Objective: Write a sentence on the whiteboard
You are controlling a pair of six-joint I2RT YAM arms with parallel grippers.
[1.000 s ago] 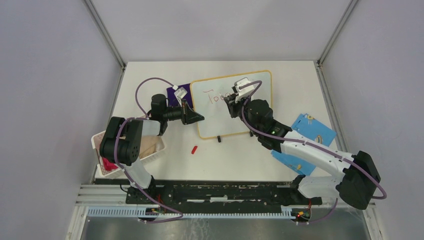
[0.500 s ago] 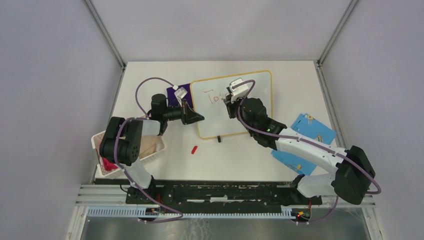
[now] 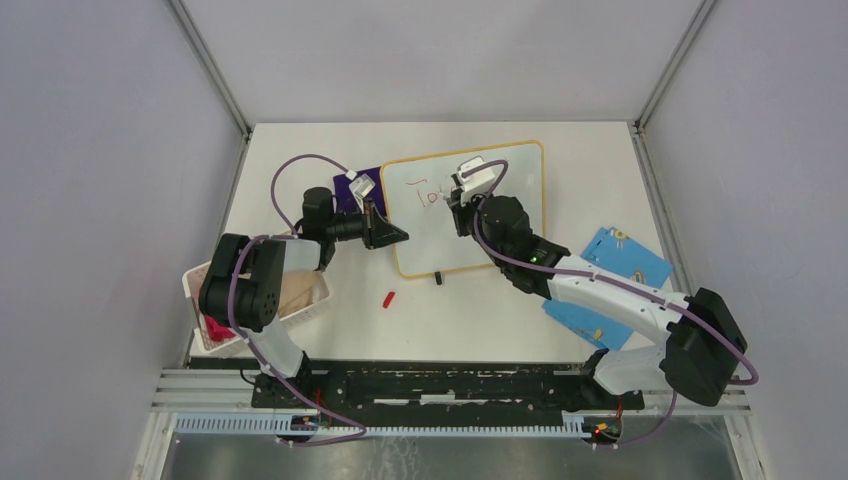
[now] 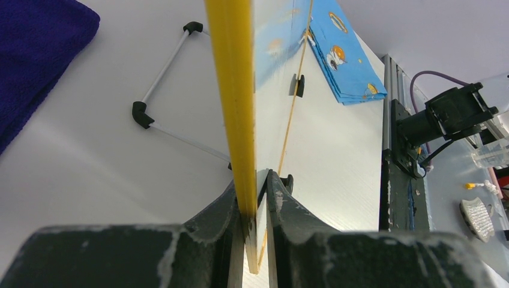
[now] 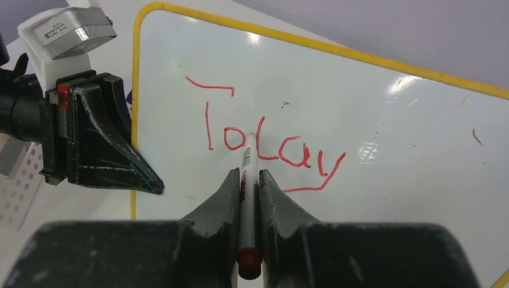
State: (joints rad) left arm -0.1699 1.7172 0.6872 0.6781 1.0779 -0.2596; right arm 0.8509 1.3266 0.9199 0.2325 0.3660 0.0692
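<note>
Red "Today" (image 5: 288,155) on whiteboard (image 5: 390,108)

glossy whiteboard (image 5: 390,138), fuzzy cloth (image 4: 36,54)

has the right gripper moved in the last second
Yes. The right gripper with its marker has shifted left across the whiteboard, toward the board's left edge, covering more of the red writing.

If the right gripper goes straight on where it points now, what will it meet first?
Probably the whiteboard: the marker in the right gripper aims at the red writing; whether its tip touches already is unclear.
</note>
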